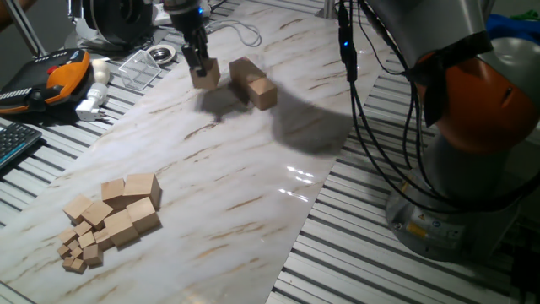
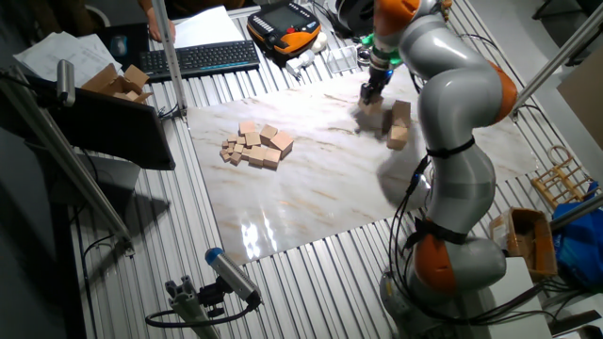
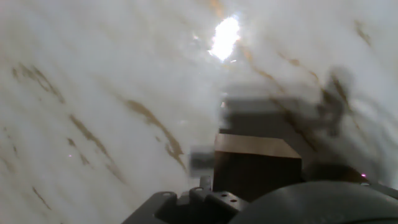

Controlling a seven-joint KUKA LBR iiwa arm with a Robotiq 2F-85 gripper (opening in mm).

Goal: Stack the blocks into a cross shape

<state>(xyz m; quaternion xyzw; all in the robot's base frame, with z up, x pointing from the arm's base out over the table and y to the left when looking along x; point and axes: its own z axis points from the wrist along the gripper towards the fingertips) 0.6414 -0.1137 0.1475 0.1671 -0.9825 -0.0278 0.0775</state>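
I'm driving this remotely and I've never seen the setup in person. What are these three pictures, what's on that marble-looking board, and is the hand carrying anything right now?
The machine is a single grey and orange arm with a two-finger hand. Two pictures come from fixed cameras on different sides of the table; the third looks along the fingers from a camera on the hand, and it is blurred.

On the marble board lies a pile of loose wooden cubes, large and tiny ones mixed. Farther off, two large blocks lie end to end in a row.

The hand is shut on another block, just beside that row. That block is held clear of the board. A keyboard and an orange controller lie off the board.
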